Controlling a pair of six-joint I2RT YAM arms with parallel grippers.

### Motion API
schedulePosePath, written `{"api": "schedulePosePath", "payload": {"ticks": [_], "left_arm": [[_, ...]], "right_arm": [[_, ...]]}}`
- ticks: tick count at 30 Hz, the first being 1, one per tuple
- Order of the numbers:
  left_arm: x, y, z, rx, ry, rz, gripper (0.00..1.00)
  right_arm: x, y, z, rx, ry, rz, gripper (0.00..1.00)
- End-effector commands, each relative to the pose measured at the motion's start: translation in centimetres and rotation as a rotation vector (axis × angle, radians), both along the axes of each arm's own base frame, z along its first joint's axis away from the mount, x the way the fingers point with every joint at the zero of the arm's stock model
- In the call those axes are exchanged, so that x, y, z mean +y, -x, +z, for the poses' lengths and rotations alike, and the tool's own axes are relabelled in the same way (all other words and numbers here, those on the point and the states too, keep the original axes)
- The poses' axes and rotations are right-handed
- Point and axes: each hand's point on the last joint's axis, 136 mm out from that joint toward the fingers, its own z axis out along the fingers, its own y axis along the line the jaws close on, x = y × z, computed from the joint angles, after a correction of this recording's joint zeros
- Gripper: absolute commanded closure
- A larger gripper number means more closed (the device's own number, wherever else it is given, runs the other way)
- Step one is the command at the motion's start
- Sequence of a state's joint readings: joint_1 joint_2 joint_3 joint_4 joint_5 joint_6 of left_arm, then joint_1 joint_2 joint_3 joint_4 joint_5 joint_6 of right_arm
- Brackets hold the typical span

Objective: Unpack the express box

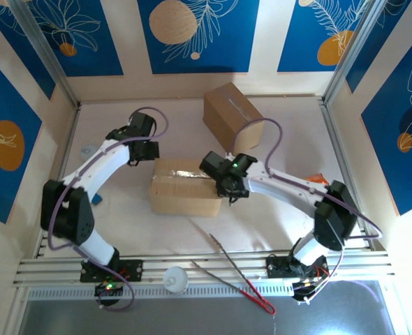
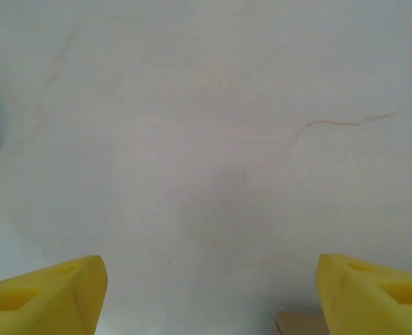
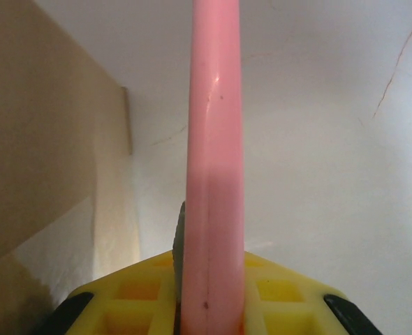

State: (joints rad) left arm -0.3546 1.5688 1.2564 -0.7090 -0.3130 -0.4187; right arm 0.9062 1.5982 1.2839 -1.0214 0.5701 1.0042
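Now gripping pink cutter (image 3: 216,139) with right gripper (image 3: 209,296), box (image 3: 45,139) just left; holding left gripper (image 2: 206,296) open over table (image 2: 206,139).

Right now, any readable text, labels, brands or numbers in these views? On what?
No readable text.
On the taped box: no label or print legible.
On the second box: plain cardboard, no text.
On the pink tool: no marking.
On the wall panels: leaf and fruit pattern, no words.

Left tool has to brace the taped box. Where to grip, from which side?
The taped box lies flat, long axis sideways; the right tool, shut on a pink cutter, occupies its right end. So probably grip the left end, coming from the left.
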Motion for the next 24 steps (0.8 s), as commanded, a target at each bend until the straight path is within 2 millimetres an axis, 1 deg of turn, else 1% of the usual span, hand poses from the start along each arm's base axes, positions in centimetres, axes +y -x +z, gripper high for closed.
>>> {"api": "schedulePosePath", "payload": {"ticks": [1, 3, 4, 6, 9, 14, 18, 20, 24], "left_arm": [[-0.5, 4.2, -1.7, 0.087, 0.036, 0.039, 0.21], [0.2, 5.1, -2.3, 0.099, 0.021, 0.061, 0.21], [0.4, 5.3, -2.6, 0.107, 0.015, 0.065, 0.21], [0.6, 5.6, -3.4, 0.126, 0.007, 0.074, 0.20], [0.5, 5.6, -4.4, 0.144, 0.003, 0.083, 0.20], [0.2, 4.9, -5.3, 0.154, 0.005, 0.092, 0.20], [0.2, 4.8, -5.4, 0.168, -0.002, 0.088, 0.20], [0.3, 5.1, -5.4, 0.176, -0.009, 0.088, 0.20], [0.7, 6.0, -5.1, 0.179, -0.012, 0.090, 0.20]], "right_arm": [[8.2, -4.5, 2.8, -0.131, -0.191, 0.118, 1.00], [10.2, -6.4, 3.3, -0.140, -0.193, 0.162, 1.00], [11.1, -7.2, 3.2, -0.135, -0.189, 0.174, 1.00], [12.6, -9.2, 3.7, -0.143, -0.197, 0.201, 1.00], [14.2, -12.1, 4.4, -0.158, -0.209, 0.222, 1.00], [15.8, -16.5, 5.9, -0.203, -0.225, 0.272, 1.00], [15.8, -18.8, 6.2, -0.218, -0.197, 0.310, 1.00], [15.3, -19.3, 5.9, -0.219, -0.169, 0.319, 1.00], [13.7, -19.9, 5.3, -0.218, -0.113, 0.322, 1.00]]}}
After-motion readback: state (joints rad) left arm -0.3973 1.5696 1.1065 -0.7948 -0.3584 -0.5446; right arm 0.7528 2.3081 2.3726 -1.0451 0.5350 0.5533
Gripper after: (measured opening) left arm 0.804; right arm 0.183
